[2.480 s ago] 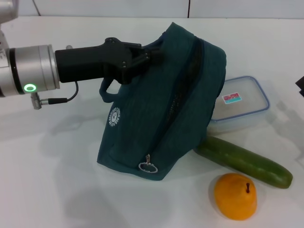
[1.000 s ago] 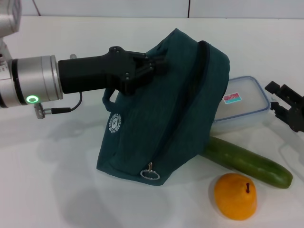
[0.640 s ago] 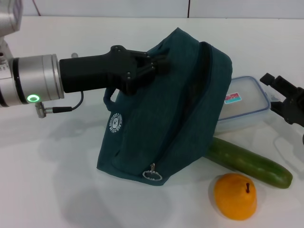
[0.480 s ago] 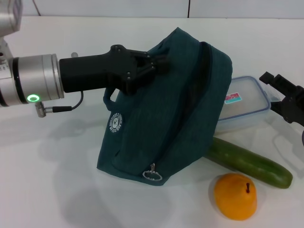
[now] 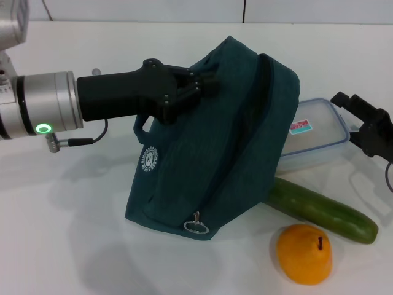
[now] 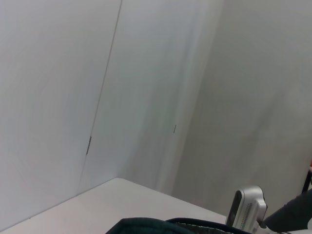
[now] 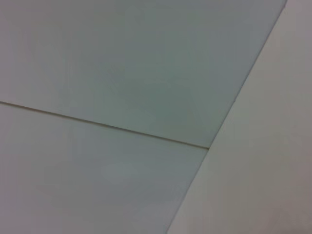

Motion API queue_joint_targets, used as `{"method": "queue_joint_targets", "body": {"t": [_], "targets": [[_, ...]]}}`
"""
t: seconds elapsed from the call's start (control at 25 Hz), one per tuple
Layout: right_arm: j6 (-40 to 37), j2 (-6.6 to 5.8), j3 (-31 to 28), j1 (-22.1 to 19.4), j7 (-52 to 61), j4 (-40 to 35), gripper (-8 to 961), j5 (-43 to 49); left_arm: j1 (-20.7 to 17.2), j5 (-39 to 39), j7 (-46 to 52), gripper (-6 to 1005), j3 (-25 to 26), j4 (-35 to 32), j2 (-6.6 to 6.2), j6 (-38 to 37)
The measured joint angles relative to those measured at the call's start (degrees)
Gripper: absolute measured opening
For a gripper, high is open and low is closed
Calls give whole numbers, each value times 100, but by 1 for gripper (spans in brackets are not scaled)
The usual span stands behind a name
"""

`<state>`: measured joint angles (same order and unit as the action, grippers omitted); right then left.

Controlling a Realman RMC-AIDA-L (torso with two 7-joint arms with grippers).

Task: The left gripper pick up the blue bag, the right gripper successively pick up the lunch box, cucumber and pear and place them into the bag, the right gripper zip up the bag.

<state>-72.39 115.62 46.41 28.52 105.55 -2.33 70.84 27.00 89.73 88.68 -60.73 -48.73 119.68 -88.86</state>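
Just beside the lunch box (image 5: 311, 131), on its side away from the blue bag (image 5: 227, 135) clamped by the left gripper (image 5: 199, 86), the right gripper (image 5: 359, 120) hangs, fingers apparently spread.

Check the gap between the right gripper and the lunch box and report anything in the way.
Nothing visible lies between them. The right gripper is just beside the lunch box at its far-right end; the blue bag leans over only its opposite end.

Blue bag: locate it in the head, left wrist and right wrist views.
Head view: the blue bag stands mid-frame, its top shut in the left tool.
Left wrist view: only the blue bag's rim shows, low in the picture.
Right wrist view: not in it.
Shared landmark: the bag's teal fabric.
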Motion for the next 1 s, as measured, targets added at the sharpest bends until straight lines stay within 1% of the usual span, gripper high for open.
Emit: {"method": "queue_joint_targets", "body": {"t": [0.16, 0.36, 0.8, 1.0], "targets": [[8, 16, 33, -4, -32, 2, 720, 3, -7, 0, -8, 43, 0, 4, 2, 3], [86, 30, 35, -32, -72, 0, 543, -2, -16, 0, -76, 43, 1, 12, 3, 9], [112, 29, -24, -48, -114, -12, 322, -39, 13, 1, -65, 43, -34, 13, 3, 9], [191, 22, -13, -14, -65, -9, 330, -46, 14, -19, -83, 44, -143, 13, 3, 36]]}}
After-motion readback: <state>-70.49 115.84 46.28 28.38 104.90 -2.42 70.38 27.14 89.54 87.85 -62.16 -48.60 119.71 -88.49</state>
